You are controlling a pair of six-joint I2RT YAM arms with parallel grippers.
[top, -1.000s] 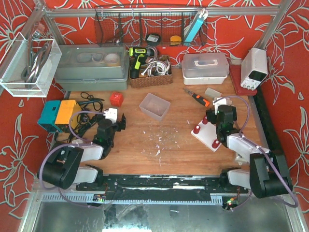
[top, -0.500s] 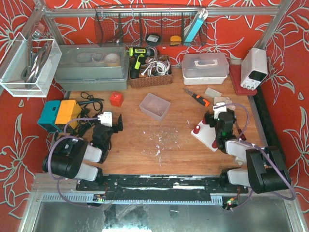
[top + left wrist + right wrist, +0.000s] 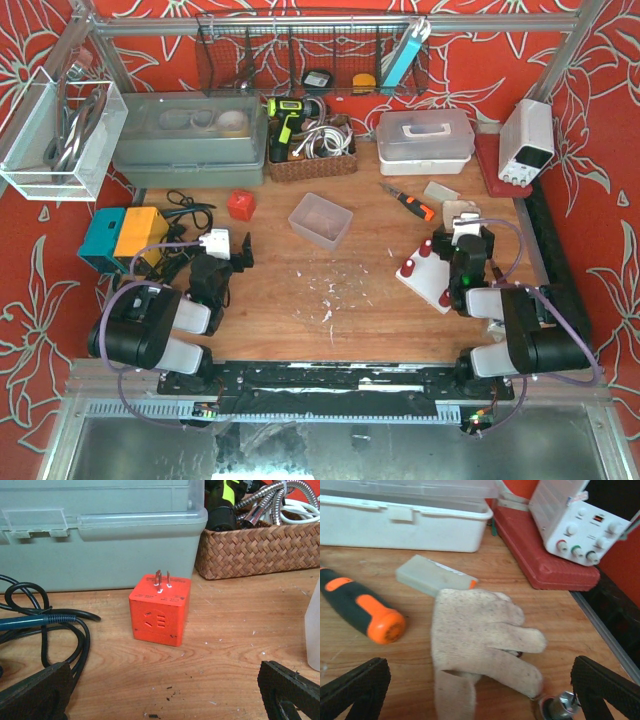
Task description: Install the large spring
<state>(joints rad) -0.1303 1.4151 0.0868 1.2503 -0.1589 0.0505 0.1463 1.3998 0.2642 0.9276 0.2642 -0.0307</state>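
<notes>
- Finger state: the left arm's fingers [image 3: 35, 692] stand wide apart at the lower corners of the left wrist view, with nothing between them. The right arm's fingers [image 3: 607, 687] are equally spread and empty.
- Left side: the left arm faces an orange-red cube plug adapter [image 3: 160, 611] standing on the table [image 3: 235, 630], prongs up. A tangle of black cables [image 3: 45, 625] lies to its left, and a grey lidded plastic bin [image 3: 100, 530] and a woven basket [image 3: 260, 550] stand behind it.
- Right side: the right arm hovers over an off-white work glove [image 3: 480, 640] lying flat. An orange-and-black screwdriver handle [image 3: 365, 612] lies to the left of the glove.
- Location of the large spring: it cannot be positively identified in any view. A shiny metal part [image 3: 559, 704] shows at the bottom edge of the right wrist view, just beside the glove. Whether it is the spring cannot be told.
- Probable mounting point: a white plate with red pegs [image 3: 425, 280] lies on the table next to the right arm.
- Step in hand: judged as search and approach. No pick-up has been made.
- Next move: confirm the spring's position, centre open fingers across its coils, and close firmly without crushing them. Then carry it to the plate.
</notes>
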